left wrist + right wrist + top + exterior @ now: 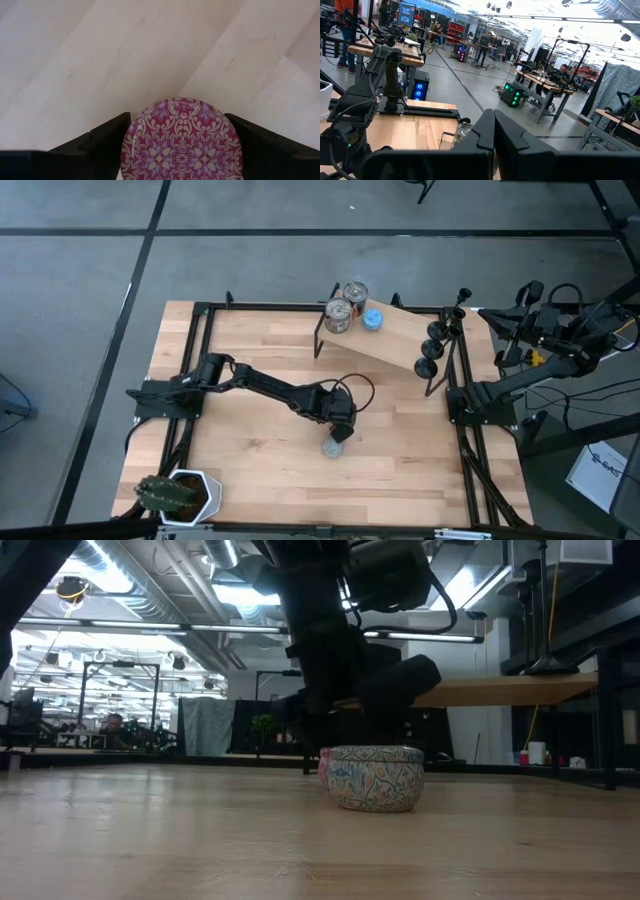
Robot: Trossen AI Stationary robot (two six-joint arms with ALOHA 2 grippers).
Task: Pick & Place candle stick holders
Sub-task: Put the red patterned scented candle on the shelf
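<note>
Three black candle stick holders [437, 332] stand on their round bases in a row at the right end of a sloping wooden board [395, 338]. My left gripper [341, 418] is at the table's middle, pointing down, open around a pink patterned round disc [182, 142]. In the low view only a sliver of the pink disc [323, 768] shows, low behind a grey patterned disc [376, 778] that rests on the table. My right gripper [494, 116] is shut and empty, off the table's right edge [497, 320], beyond the holders. My left gripper has the pink disc's round side wall [129, 145] between its two open fingers, one finger on each opposite side. The fingers come from above, pointing down. The disc lies flat with its patterned top up; whether it rests on the table I cannot tell.
Two shiny metal cans [338, 315] and a blue disc [373, 320] sit on the board's far left end. The grey disc [333, 448] lies just near of my left gripper. A potted plant [175, 495] stands at the near left corner. A black frame [200, 360] borders the table.
</note>
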